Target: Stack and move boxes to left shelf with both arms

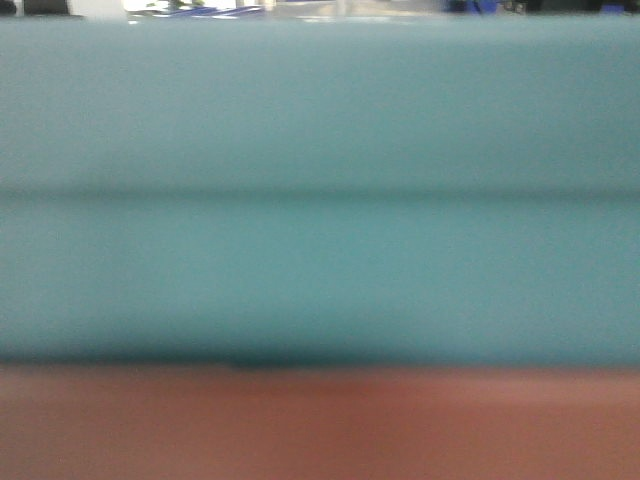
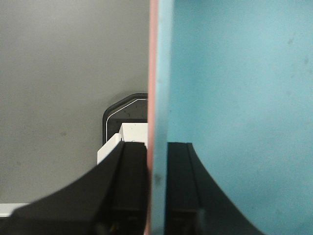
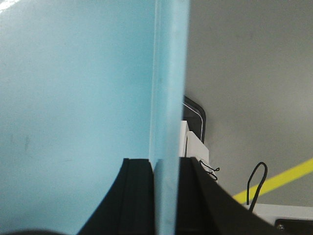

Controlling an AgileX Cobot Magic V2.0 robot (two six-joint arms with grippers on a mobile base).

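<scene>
Exterior front-facing view: the long wall of the light blue plastic tub (image 1: 320, 200) fills nearly the whole frame, with the salmon pink plastic tub (image 1: 320, 430) as a band beneath it, so I read the two as nested and held close to the lens. Left wrist view: my left end effector (image 2: 155, 147) is closed onto the pink and blue end walls together, one black finger on each face. Right wrist view: my right end effector (image 3: 165, 161) is clamped on the opposite blue wall; no pink shows there. Below lie grey floor (image 2: 58, 73) and a yellow floor line (image 3: 279, 181). The left shelf appears in no view. Risks, as I judge them: the stack blinds the front camera, so I could strike the shelf rail unseen; unequal arm motion could twist the thin walls out of the fingers; the pink tub may sag on the right. No brand, label or writing is legible.
</scene>
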